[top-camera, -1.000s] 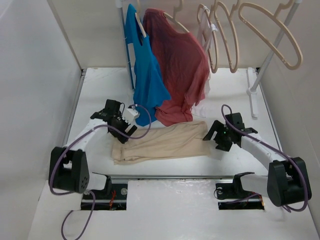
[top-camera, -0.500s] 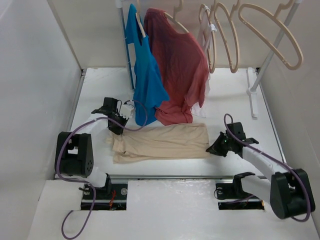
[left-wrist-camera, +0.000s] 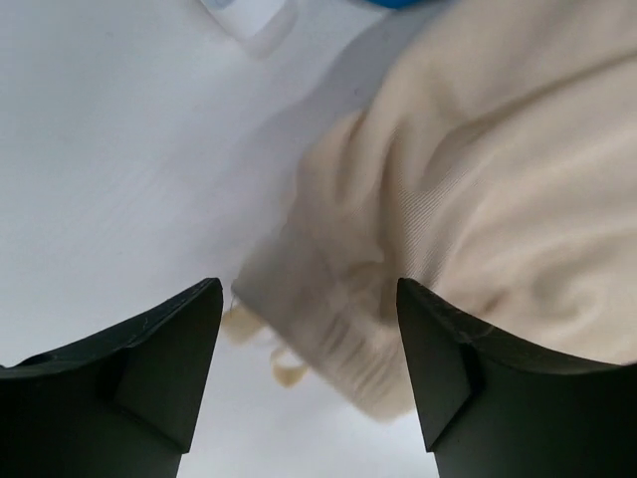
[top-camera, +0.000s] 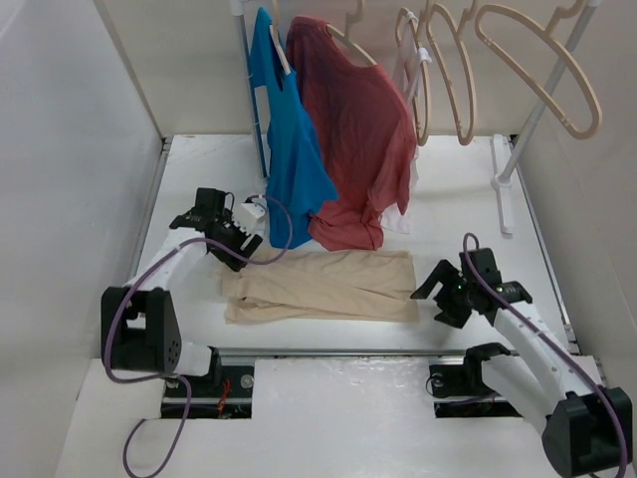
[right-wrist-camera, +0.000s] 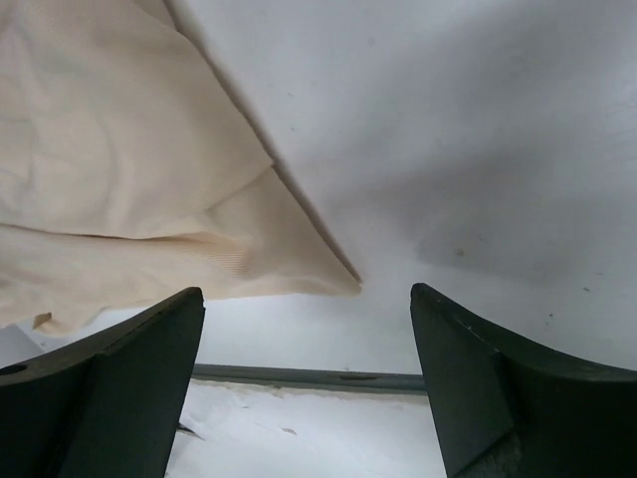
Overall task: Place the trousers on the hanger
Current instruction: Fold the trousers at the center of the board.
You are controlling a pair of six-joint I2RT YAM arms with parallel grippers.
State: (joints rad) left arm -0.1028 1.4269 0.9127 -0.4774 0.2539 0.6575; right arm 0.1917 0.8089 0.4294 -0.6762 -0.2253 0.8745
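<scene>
The beige trousers (top-camera: pixel 323 284) lie folded flat on the white table, long side left to right. My left gripper (top-camera: pixel 242 251) is open just above their far left corner; the left wrist view shows that corner with a drawstring (left-wrist-camera: pixel 328 329) between the jaws. My right gripper (top-camera: pixel 435 299) is open just right of the near right corner; the right wrist view shows that corner (right-wrist-camera: pixel 299 264) ahead of the jaws, untouched. Several pale tan hangers hang on the rack at the back right, the nearest empty one (top-camera: pixel 542 60) far from both grippers.
A blue shirt (top-camera: pixel 294 159) and a red T-shirt (top-camera: pixel 358 139) hang on the rack and reach down to the table just behind the trousers. A white rack pole and foot (top-camera: pixel 508 179) stand at the right. A metal rail (top-camera: pixel 328 351) runs along the near table edge.
My left gripper has lifted slightly from the trousers' left corner and moved back-left. My right gripper has pulled back toward the near right, away from the right edge. The trousers have barely shifted.
</scene>
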